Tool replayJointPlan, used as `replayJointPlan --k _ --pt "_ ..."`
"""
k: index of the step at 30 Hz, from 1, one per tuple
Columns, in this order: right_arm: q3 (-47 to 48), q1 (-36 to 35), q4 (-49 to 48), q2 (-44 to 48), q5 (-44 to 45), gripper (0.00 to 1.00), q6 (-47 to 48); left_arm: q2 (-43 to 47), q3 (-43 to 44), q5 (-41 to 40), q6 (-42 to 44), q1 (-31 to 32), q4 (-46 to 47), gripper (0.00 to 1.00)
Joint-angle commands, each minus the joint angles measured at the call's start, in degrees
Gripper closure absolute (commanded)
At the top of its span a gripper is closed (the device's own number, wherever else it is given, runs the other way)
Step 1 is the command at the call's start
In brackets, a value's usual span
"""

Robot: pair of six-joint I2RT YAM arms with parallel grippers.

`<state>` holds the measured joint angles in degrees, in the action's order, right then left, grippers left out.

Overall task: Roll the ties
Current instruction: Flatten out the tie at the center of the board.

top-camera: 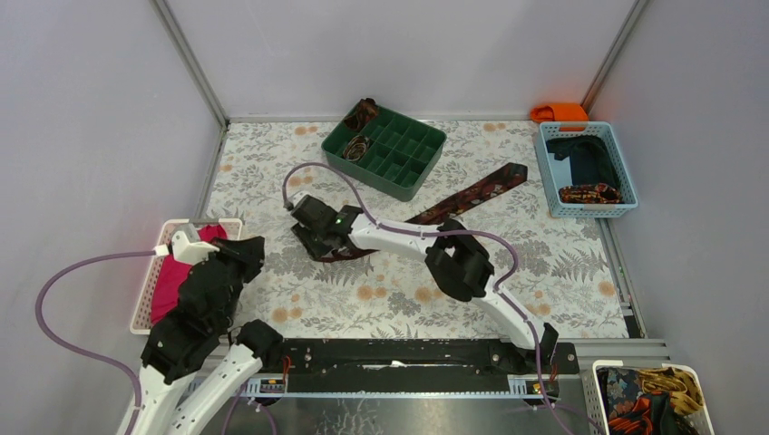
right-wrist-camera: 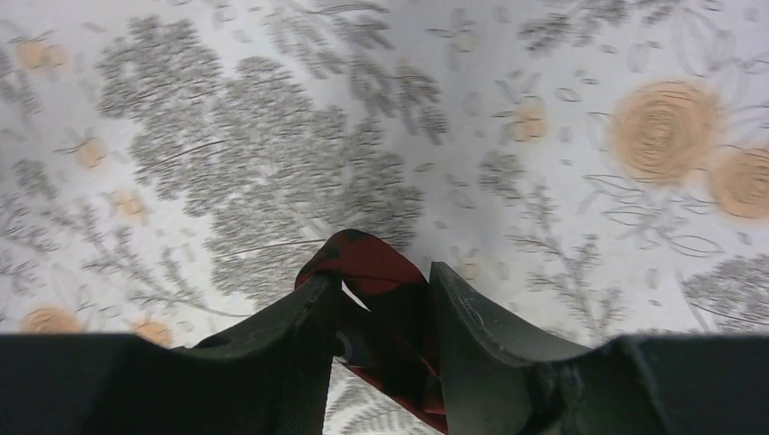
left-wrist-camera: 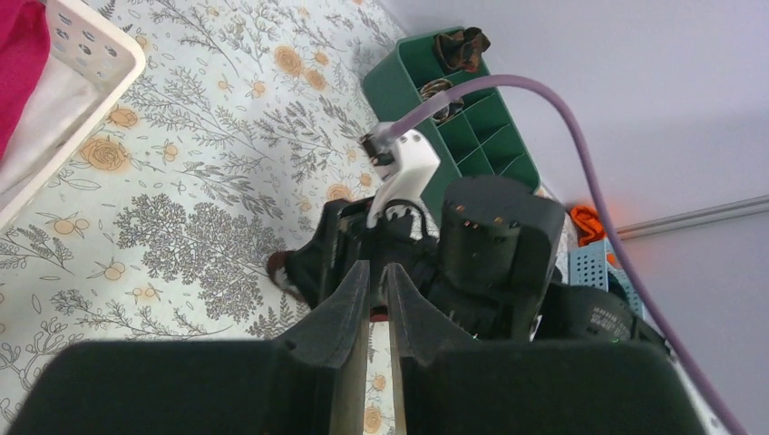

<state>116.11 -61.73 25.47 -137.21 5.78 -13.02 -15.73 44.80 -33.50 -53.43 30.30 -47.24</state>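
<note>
Right gripper: it is positioned at the left-centre of the floral tablecloth, with the arm reaching in from the right base. The jaws are closed partway on the narrow end of the tie. In the right wrist view the dark red fabric is folded over and fills the gap, touching both inner faces (how firm the grip is cannot be judged).

Tie: one dark maroon strip lies flat on the tablecloth. It runs diagonally from the right gripper up and to the right, and its broad end is near the blue basket without touching it.

Rolled ties: two small coils sit in the green tray at the far edge. One is at the back corner and the other is in a compartment along the left side.

Left gripper: it hangs above the table's left side, just beside the white basket that holds the pink-red cloth. The fingers are parted by a narrow slit, with nothing between them. It points toward the right arm's wrist.
</note>
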Motion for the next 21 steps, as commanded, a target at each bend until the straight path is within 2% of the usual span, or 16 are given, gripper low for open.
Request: replayJointPlan --k 1,12,21 --pt "2.3 -2.8 -3.5 3.1 -1.5 0.51 1.2 1.2 1.8 -2.3 0.0 -0.2 -2.4 0.82" --pt "-0.3 -6.7 -3.9 2.9 2.9 0.42 2.6 2.0 1.6 -2.1 -0.4 -0.2 -3.3 0.82" --pt "-14.5 -8.1 -13.9 14.6 2.1 0.32 3.6 2.2 3.1 -2.1 0.3 -0.2 -3.3 0.81"
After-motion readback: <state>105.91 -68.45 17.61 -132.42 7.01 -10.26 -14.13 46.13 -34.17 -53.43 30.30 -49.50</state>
